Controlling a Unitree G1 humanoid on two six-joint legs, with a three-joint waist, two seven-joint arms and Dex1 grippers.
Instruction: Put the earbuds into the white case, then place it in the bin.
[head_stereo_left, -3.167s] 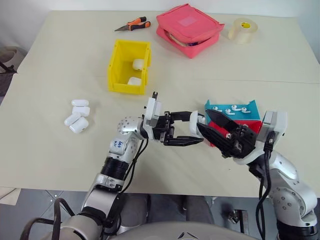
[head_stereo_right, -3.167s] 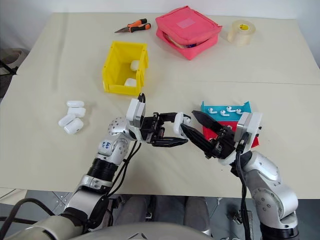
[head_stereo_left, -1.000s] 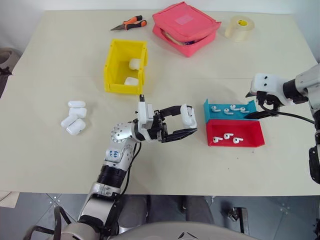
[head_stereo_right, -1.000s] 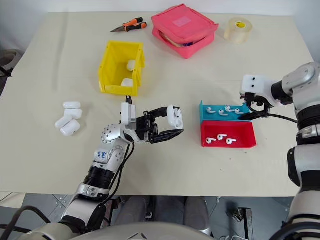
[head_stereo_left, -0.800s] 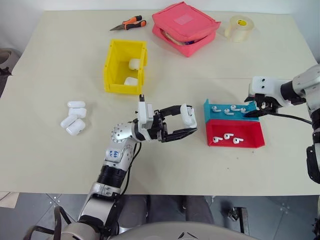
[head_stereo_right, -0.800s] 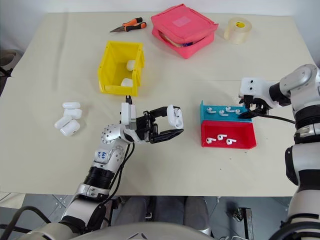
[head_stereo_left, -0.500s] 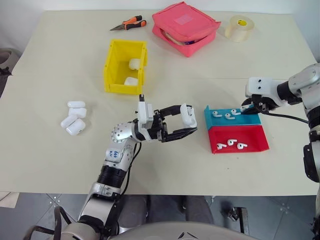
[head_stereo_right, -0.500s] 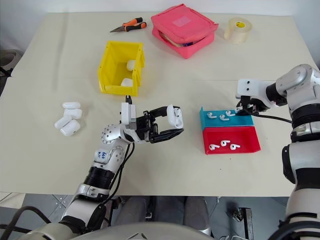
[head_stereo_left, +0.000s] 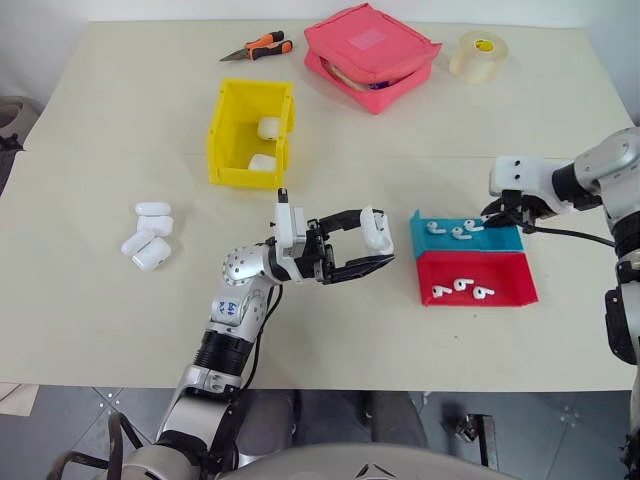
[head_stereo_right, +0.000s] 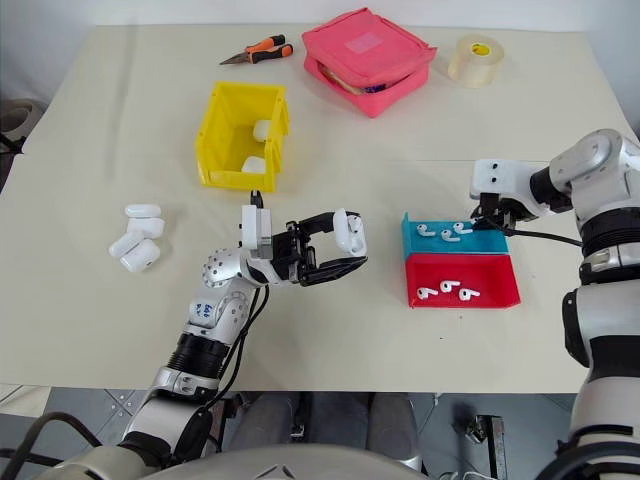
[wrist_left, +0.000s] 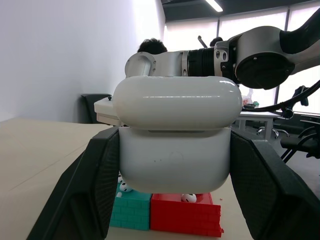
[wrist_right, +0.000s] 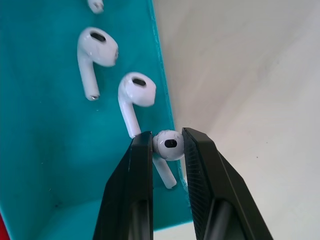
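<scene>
My left gripper (head_stereo_left: 372, 240) is shut on the white case (head_stereo_left: 376, 231) and holds it above the table, left of the trays. In the left wrist view the case (wrist_left: 176, 135) stands lid up between the two black fingers (wrist_left: 95, 185). My right gripper (wrist_right: 167, 142) is shut on one earbud (wrist_right: 168, 143) at the edge of the blue tray (wrist_right: 45, 150), with three more earbuds (wrist_right: 135, 95) lying beside it. From the head, that gripper (head_stereo_left: 497, 213) sits at the blue tray's far right corner. The yellow bin (head_stereo_left: 225, 130) stands further back on the left, with two cases (head_stereo_left: 268, 128) inside.
A red tray (head_stereo_left: 505, 275) with three earbuds (head_stereo_left: 460, 288) adjoins the blue tray's near side. Several loose white cases (head_stereo_left: 148, 235) lie at the left. A pink pouch (head_stereo_left: 372, 55), a tape roll (head_stereo_left: 477, 55) and orange-handled pliers (head_stereo_left: 258, 46) line the far edge.
My right gripper came down into the blue tray and closed on an earbud. Both trays slid slightly nearer and to the right. The left gripper and its case stayed still.
</scene>
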